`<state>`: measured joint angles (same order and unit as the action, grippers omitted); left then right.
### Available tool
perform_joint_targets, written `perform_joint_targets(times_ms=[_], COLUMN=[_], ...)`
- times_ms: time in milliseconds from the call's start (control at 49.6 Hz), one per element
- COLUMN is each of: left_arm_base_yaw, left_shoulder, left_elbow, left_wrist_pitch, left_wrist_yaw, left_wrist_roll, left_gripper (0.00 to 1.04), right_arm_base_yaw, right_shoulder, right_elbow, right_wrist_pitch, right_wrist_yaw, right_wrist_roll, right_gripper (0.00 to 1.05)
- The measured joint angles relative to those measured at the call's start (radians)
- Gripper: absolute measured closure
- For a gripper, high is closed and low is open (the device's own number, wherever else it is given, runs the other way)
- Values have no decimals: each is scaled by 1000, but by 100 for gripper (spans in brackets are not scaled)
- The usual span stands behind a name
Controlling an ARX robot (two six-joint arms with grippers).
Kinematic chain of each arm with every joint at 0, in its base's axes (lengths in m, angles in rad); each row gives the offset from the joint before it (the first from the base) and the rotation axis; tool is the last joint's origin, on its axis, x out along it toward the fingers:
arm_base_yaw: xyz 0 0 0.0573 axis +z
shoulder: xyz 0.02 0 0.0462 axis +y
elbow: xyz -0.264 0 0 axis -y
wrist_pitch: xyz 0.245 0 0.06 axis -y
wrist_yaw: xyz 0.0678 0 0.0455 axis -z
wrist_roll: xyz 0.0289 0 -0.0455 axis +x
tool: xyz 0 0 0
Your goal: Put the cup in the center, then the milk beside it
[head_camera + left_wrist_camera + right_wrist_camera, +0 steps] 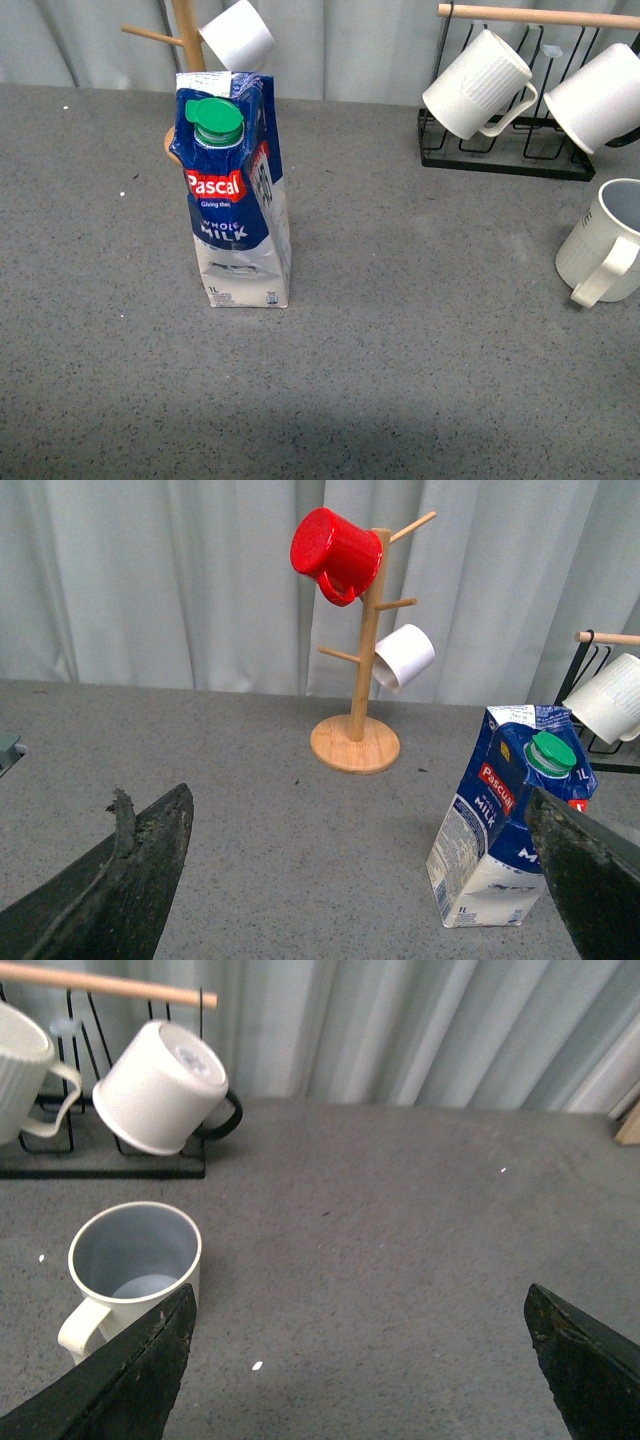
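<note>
- my left gripper (357, 802) is open wide and holds nothing. the milk (510, 830) stands upright on the grey surface (250, 780), near one finger and not between the two.
- my right gripper (360, 1295) is also open wide and empty. the cup (135, 1270) stands upright just beside one finger.
- i judge that no step is done yet: in the front view the cup (600, 245) is at the far right edge, well apart from the middle, and the milk (240, 195) stands left of the middle.
- i think each arm looks at the thing on its own side, so the right one can take the cup first.
- the front view shows neither arm, but only it shows cup and milk together.
- only the left wrist view shows the red mug (335, 542) on top of the wooden tree (367, 650). only the right wrist view shows that the cup's greyish inside is empty.
</note>
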<state>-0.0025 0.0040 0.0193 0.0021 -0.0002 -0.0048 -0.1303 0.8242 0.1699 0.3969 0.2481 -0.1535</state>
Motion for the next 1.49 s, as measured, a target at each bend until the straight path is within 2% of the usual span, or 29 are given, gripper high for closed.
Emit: perform_joint_targets(times_ms=[182,525,1049,1110,1271,1493], left_arm_base_yaw=[0,0,0,0,0,0], left_shoulder=[0,0,0,0,0,0], left_elbow=[0,0,0,0,0,0], left_wrist_pitch=[0,0,0,0,0,0], left_wrist_yaw=[0,0,0,0,0,0], left_wrist_roll=[0,0,0,0,0,0], left_gripper=[6,6,6,6,6,6], right_arm_base_yaw=[-42,-44,0,4,13,18], right_shoulder=[364,753,1060,1077,1097,1100], right_elbow=[157,425,637,649,667,672], right_wrist_pitch=[-3,-100,-143,-154,-160,-164], right_wrist_yaw=[-98,-169,-164,-163,-152,-151], right_wrist_roll=[30,74,165,185,209,223], right_gripper=[9,9,9,17,47,76])
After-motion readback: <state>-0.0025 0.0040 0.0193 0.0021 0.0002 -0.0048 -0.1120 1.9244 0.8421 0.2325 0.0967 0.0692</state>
